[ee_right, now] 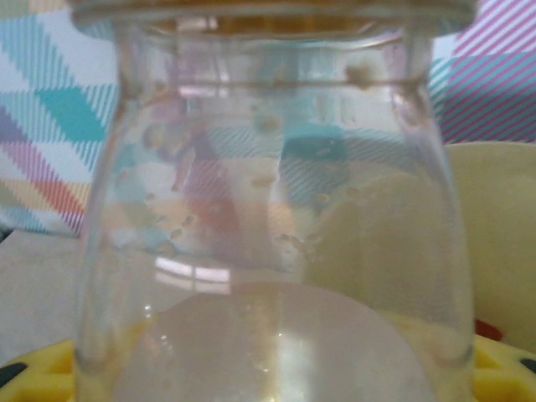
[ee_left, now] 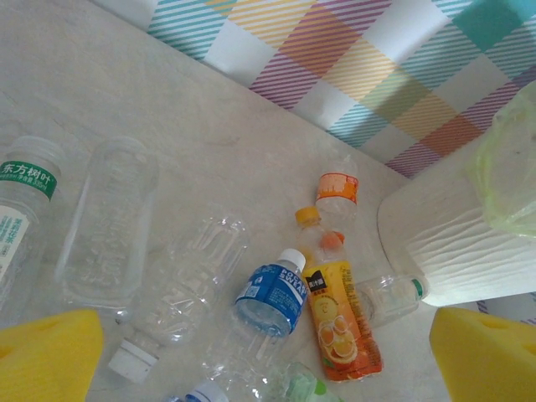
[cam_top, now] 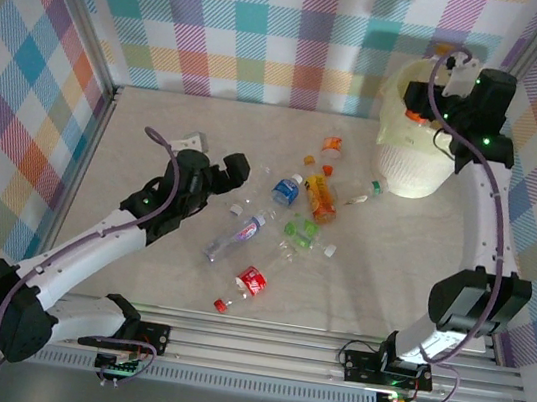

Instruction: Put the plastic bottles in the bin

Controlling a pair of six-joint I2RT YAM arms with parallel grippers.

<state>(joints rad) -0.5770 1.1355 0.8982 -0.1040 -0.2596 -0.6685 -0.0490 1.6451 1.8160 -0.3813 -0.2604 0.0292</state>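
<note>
Our right gripper point(cam_top: 425, 111) is clamped on a clear plastic bottle point(ee_right: 276, 209). Its body stands between the yellow pads point(ee_right: 33, 373), and its long axis runs up the wrist view. From above, claw and bottle sit over the mouth of the cream bin point(cam_top: 412, 177) in the far right corner, so we judge the target lies directly beneath and the drop needs only parted fingers. We cannot tell whether the bottle clears the rim all round. Our left gripper point(cam_top: 216, 158) hangs spread wide over the table point(cam_top: 136, 272). The loose bottles lie to its right, between it and the bin, among them a blue-labelled bottle point(ee_left: 272, 297) just beside an orange juice bottle point(ee_left: 339, 322). The left arm is the nearer one to these.
</note>
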